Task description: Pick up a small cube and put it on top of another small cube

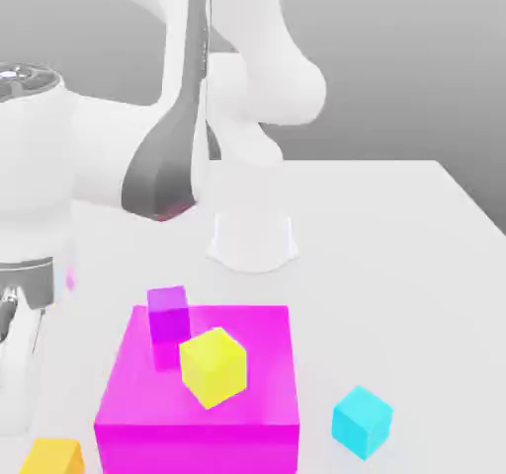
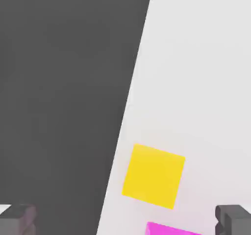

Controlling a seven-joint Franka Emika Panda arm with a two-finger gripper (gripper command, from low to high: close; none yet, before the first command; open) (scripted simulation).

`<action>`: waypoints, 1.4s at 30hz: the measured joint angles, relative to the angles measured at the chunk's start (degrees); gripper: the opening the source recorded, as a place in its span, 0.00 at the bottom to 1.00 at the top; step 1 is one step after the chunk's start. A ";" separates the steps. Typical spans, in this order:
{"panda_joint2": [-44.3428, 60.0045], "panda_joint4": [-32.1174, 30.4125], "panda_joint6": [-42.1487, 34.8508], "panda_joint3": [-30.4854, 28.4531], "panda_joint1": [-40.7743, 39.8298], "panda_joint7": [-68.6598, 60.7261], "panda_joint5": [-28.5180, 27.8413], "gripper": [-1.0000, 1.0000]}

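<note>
The open tool (image 2: pixel 125 220) nears a plain orange cube (image 2: pixel 153 176), apparently untilted.

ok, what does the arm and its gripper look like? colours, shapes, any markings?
Arm: glossy white, rounded bulky segments, a dark grey band curving along one of them. Grey ring and cap around the wrist end. Gripper: two jaws, blocky dark grey tips in the hand view. No lettering or cables that I can make out.
</note>
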 joint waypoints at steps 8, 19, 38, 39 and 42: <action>12.80 2.11 8.37 -0.59 -1.14 3.45 3.30 0.00; 5.77 0.19 2.29 0.44 -3.34 1.00 5.32 0.00; -12.39 -18.52 3.80 22.63 15.66 0.81 4.07 0.00; -11.56 -18.62 4.56 22.49 16.00 1.67 3.19 0.00; -8.67 -18.57 6.99 21.24 17.02 4.03 0.19 0.00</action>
